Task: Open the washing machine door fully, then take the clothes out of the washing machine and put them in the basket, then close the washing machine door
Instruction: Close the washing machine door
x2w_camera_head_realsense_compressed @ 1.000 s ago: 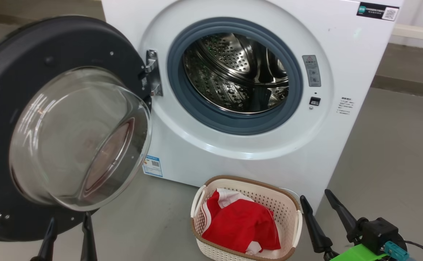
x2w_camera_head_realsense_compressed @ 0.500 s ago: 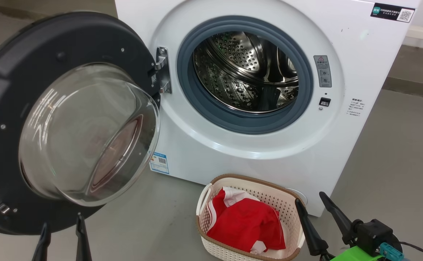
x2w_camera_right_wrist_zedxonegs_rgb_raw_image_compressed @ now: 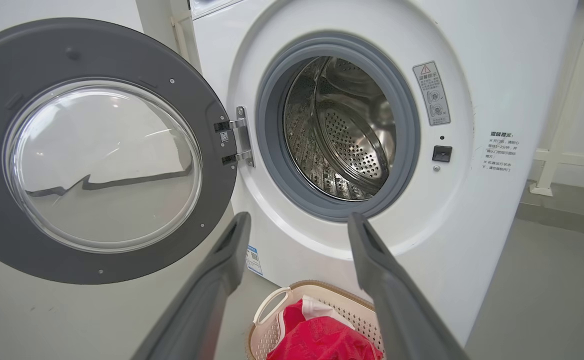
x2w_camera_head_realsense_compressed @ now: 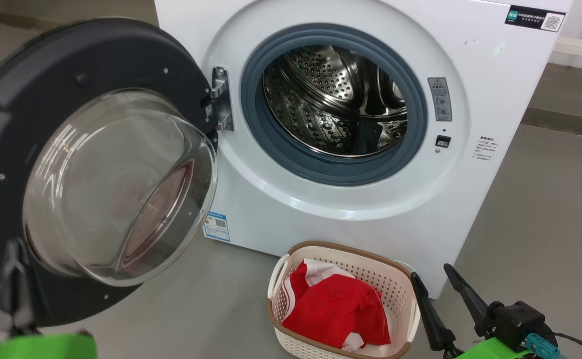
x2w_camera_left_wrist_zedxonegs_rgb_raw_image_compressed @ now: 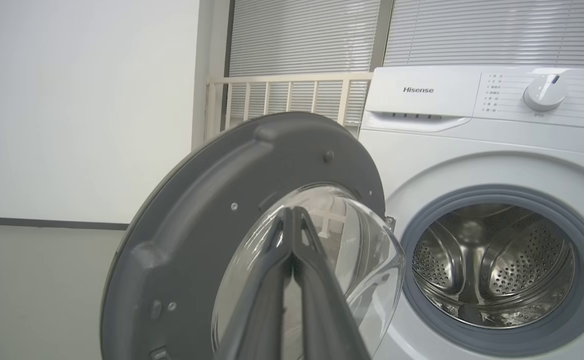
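1. Your left gripper [x2w_camera_left_wrist_zedxonegs_rgb_raw_image_compressed: 292, 220]: fingers pressed together and holding nothing. In its wrist view the tips line up over the glass bowl of the washing machine door [x2w_camera_head_realsense_compressed: 86, 164]. I can't tell whether they touch it. In the head view this gripper is a blur at the door's lower-left rim.
2. Your right gripper [x2w_camera_right_wrist_zedxonegs_rgb_raw_image_compressed: 298, 220]: fingers spread wide, nothing between them. It hangs low, just right of the basket [x2w_camera_head_realsense_compressed: 341, 248]. In the head view its nearer finger overlaps the basket's right rim, and I can't tell if they touch.
3. The door is swung wide open to the left on its hinge [x2w_camera_head_realsense_compressed: 219, 99], with the inner face and bowl facing you.
4. The washing machine [x2w_camera_head_realsense_compressed: 351, 219] has its opening fully exposed. You can see the grey rubber ring [x2w_camera_head_realsense_compressed: 251, 124] and the perforated steel drum [x2w_camera_head_realsense_compressed: 336, 99].
5. The clothes [x2w_camera_head_realsense_compressed: 336, 309] are a red bundle with white trim, lying inside the basket.
6. The basket sits on the grey floor [x2w_camera_head_realsense_compressed: 530, 209], just in front of the machine's lower front, roughly below the drum opening.
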